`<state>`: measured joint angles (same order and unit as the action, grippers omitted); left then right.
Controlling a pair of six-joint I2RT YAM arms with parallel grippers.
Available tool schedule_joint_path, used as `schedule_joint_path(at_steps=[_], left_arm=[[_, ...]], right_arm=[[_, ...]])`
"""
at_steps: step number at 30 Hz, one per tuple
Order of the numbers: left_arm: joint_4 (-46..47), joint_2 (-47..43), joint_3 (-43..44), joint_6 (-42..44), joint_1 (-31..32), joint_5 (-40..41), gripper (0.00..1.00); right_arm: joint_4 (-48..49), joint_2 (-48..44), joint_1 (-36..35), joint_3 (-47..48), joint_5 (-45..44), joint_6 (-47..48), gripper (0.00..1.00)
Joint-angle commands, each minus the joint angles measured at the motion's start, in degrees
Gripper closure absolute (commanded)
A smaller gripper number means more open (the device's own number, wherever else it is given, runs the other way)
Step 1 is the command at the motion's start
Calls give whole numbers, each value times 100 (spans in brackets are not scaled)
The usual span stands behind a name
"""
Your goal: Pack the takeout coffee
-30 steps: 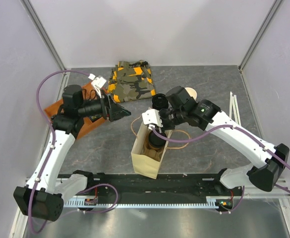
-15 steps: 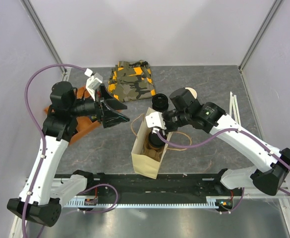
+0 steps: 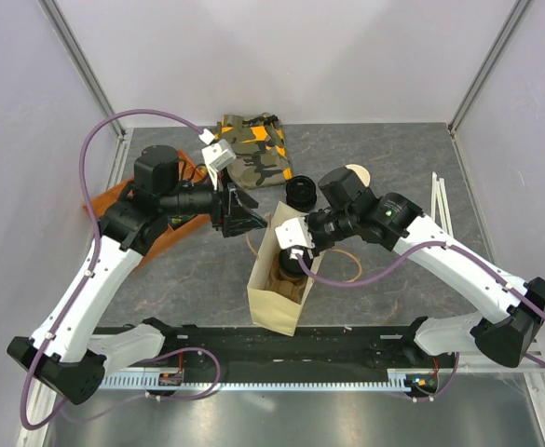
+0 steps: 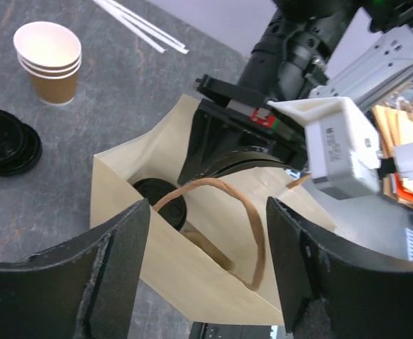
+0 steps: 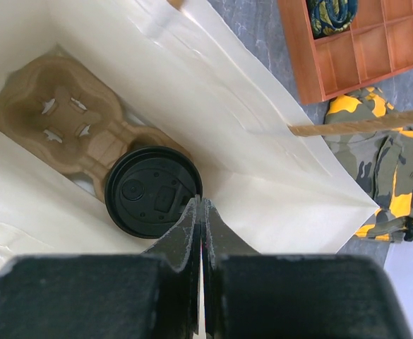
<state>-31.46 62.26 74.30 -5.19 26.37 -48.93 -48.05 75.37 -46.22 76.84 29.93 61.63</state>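
The takeout coffee (image 5: 150, 191) stands inside the open paper bag (image 3: 270, 303), its black lid (image 4: 160, 201) up, seated in a brown pulp carrier (image 5: 58, 113). My right gripper (image 5: 200, 203) is shut with nothing in it, and its tips hang just above the lid's rim inside the bag's mouth (image 3: 295, 244). My left gripper (image 4: 207, 212) is open. It hovers beside the bag's top left edge (image 3: 246, 216), with the bag's near wall and brown handle (image 4: 252, 233) showing in the gap between its fingers.
Loose black lids (image 3: 300, 193) and a stack of tan cups (image 4: 49, 60) sit behind the bag. White straws (image 3: 442, 200) lie at the right. A camouflage cloth (image 3: 249, 151) and an orange tray (image 3: 123, 200) lie at the back left.
My left arm has swung right and come up close to the bag, and its jaws have narrowed a little. My right gripper has stayed shut over the bag, at about the same height as before.
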Motion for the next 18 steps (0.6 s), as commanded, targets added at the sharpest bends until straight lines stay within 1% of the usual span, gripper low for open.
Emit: schedule_joint_path(at_steps=[1, 7, 10, 12, 14, 18], left_arm=[[-202, -3, 251, 422, 123, 893, 28], [-62, -196, 242, 299, 114, 832, 30], [192, -460, 216, 264, 114, 701, 22], [167, -495, 190, 273, 114, 639, 21], [-87, -434, 269, 404, 114, 717, 20], [-185, -337, 322, 510, 123, 481, 20]], right_arm=[[-125, -5, 7, -46, 320, 385, 100], [-231, 83, 16, -20, 391, 508, 100], [-257, 109, 16, 15, 408, 491, 100], [-275, 109, 25, 33, 408, 473, 100], [-275, 109, 25, 33, 417, 482, 100], [-310, 135, 25, 42, 426, 535, 100]])
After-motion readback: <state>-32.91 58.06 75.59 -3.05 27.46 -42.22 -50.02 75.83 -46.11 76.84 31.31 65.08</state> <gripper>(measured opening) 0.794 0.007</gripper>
